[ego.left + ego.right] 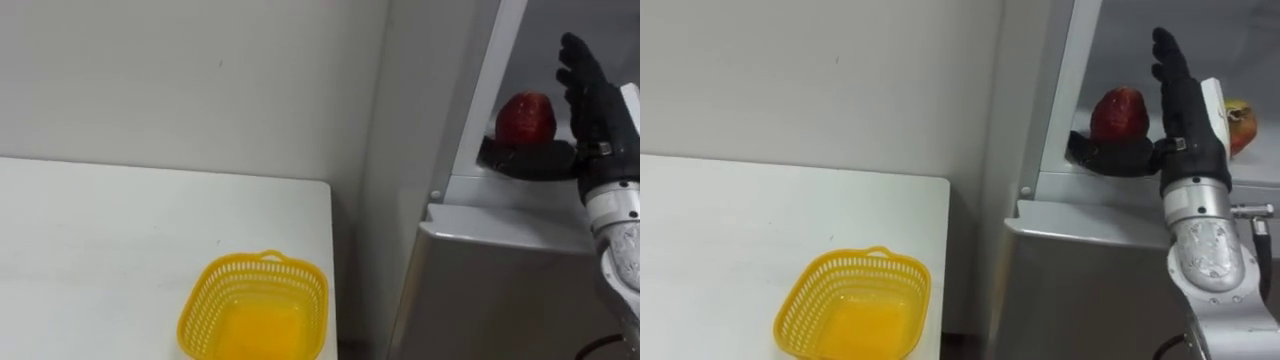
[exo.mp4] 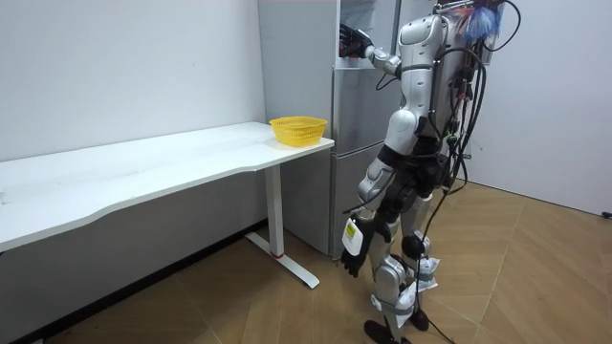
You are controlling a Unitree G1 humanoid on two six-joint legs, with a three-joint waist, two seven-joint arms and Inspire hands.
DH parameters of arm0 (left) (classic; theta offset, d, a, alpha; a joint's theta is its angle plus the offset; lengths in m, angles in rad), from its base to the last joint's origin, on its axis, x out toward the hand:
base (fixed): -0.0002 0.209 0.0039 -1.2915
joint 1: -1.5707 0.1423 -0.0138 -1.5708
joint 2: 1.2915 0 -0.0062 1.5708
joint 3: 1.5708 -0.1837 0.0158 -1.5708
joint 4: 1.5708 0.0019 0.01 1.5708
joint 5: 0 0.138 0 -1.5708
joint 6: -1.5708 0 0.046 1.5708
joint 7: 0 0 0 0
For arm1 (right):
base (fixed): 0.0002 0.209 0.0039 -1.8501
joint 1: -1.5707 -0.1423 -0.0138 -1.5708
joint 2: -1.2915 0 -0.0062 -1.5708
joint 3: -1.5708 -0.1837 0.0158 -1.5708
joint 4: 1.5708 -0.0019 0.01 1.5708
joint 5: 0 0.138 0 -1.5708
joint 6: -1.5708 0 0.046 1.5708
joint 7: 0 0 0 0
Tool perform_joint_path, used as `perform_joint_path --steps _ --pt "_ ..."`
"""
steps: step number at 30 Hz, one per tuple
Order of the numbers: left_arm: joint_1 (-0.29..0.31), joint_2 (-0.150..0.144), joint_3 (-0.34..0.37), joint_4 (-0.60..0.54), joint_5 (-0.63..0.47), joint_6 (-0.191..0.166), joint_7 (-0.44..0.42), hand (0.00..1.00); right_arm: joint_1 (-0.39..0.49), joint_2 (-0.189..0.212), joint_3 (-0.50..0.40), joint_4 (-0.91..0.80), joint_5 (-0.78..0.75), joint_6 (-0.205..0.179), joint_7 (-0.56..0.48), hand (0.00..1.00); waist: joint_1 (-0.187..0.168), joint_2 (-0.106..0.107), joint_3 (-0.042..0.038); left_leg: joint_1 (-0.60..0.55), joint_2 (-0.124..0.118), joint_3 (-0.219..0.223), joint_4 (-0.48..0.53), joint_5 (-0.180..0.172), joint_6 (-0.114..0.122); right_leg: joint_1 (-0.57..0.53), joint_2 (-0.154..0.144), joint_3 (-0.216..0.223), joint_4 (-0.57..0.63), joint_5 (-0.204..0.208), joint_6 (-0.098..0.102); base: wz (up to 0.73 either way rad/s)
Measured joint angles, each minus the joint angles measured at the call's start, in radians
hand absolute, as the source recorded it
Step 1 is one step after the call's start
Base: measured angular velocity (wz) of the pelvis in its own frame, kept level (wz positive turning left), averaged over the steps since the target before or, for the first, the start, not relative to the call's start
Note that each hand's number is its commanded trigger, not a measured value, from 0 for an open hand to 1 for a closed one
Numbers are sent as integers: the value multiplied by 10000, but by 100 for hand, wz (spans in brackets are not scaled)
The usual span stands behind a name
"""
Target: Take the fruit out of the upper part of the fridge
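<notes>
A red round fruit point(image 1: 1120, 113) point(image 1: 526, 118) sits on the shelf of the open upper fridge compartment point(image 1: 1110, 182). My right hand point(image 1: 1185, 110) point(image 1: 600, 110) is raised inside that compartment, just right of the fruit. It is open, with the fingers straight up and the thumb stretched out low in front of the fruit; I cannot tell whether it touches. A second, yellow-red fruit point(image 1: 1241, 122) lies to the right of the hand. In the room view I stand facing the fridge point(image 2: 356, 143), and my left hand point(image 2: 353, 250) hangs relaxed beside my thigh.
A yellow mesh basket point(image 1: 853, 308) point(image 2: 298, 129) stands empty on the white table point(image 1: 720, 250), near the corner closest to the fridge. The lower fridge door point(image 1: 1080, 290) is closed. A narrow gap separates table and fridge.
</notes>
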Motion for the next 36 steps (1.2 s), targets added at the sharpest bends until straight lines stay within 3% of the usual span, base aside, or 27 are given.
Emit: perform_joint_path --steps 11,16,23,24,26,28,36 --pt "35 -1 -6 -1 -89 436 40 0 -148 -101 154 646 1273 261 269 0 6 -8 16 64 -8 -49 8 -1 4 127 -20 -79 16 -1 0 1" --pt "75 0 0 -32 -80 598 10 0 -611 -149 160 1200 1658 401 643 0 -73 -18 12 37 -17 -55 14 0 5 149 -23 -135 -45 -1 0 0" --pt "51 0 -5 -100 -84 857 -15 0 -1029 -534 265 2355 2142 392 1563 0 -53 -189 46 22 -14 -56 112 -3 5 180 -23 -157 -60 -4 -6 0" --pt "19 1 -8 -109 -86 886 -16 0 -1108 -584 293 2494 2250 409 1648 33 -43 -187 47 -5 -14 -56 175 -17 19 181 -23 -157 -61 -4 -7 0" --pt "-17 26 -6 -155 -88 971 -14 0 -1187 -704 344 2673 2321 428 1813 78 -2 -185 46 -25 -16 -56 205 -22 26 179 -29 -168 -59 -4 -7 0" --pt "-19 87 -5 -156 -87 1028 -14 0 -1208 -781 347 2713 2360 532 1936 100 27 -191 41 -23 -15 -56 208 -21 26 184 -29 -172 -61 -5 -10 0" --pt "23 221 -5 -203 -81 1212 -3 0 -1209 -966 418 2717 2392 733 2387 100 -17 -185 25 10 -18 -118 231 -19 24 262 -25 -216 -74 -6 -16 1"
